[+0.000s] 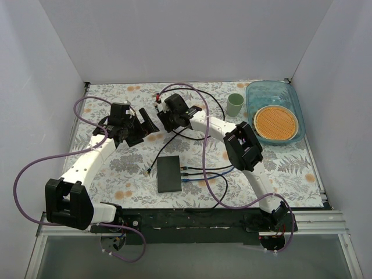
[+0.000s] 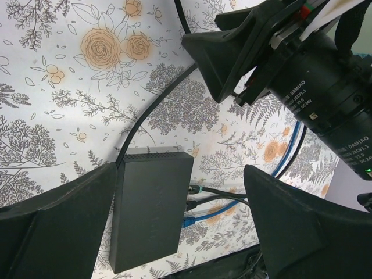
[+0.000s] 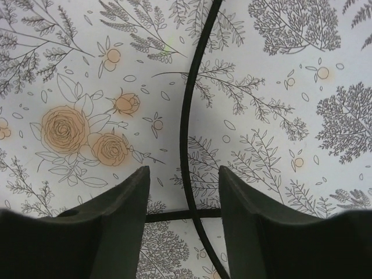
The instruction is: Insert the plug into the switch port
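The dark grey switch box (image 1: 169, 174) lies flat near the front middle of the table and also shows in the left wrist view (image 2: 148, 209). Two black plugs and a blue plug (image 2: 195, 204) sit in ports along its right long edge (image 1: 185, 172). A loose black cable (image 1: 160, 152) ends just left of the box; its plug is too small to make out. My left gripper (image 1: 149, 124) is open and empty, raised behind the box (image 2: 180, 174). My right gripper (image 1: 163, 120) is open, and the black cable (image 3: 186, 139) runs on the table between its fingers (image 3: 184, 174), not gripped.
A green cup (image 1: 235, 104) stands at the back right beside a blue tray (image 1: 290, 96) holding an orange woven disc (image 1: 275, 123). Purple arm cables loop at the left (image 1: 35, 168) and around the right arm. My right gripper body fills the left wrist view's upper right (image 2: 302, 81).
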### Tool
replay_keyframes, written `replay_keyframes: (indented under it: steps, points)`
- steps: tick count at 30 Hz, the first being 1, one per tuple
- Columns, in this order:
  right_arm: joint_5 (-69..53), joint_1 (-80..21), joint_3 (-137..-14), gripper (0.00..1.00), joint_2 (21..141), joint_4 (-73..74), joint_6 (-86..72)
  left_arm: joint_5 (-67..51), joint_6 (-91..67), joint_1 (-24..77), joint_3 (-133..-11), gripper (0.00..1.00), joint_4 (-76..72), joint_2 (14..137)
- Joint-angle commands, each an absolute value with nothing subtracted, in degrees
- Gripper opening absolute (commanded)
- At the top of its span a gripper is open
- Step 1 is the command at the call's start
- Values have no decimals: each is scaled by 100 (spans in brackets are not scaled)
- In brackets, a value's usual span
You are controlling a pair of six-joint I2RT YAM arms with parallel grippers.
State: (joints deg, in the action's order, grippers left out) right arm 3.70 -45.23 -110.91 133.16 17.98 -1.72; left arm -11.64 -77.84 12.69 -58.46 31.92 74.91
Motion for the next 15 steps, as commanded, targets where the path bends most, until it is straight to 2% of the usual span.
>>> replay_keyframes:
  steps: [1, 3, 12, 15]
  points:
    - [404, -4439, -11294, 51, 13447, 1784, -202, -1222, -7770, 1239, -5739, 91, 3226, 7198]
    - [369, -4430, -11268, 44, 13482, 1802, -185, -1222, -7778, 1239, -5704, 91, 3234, 7181]
    - [272, -4421, -10925, 43, 13552, 1679, -185, -1231, -7778, 1239, -5669, 91, 3243, 7137]
    - [229, -4430, -10995, 33, 13658, 1749, -150, -1230, -7778, 1239, -5651, 91, 3252, 7110]
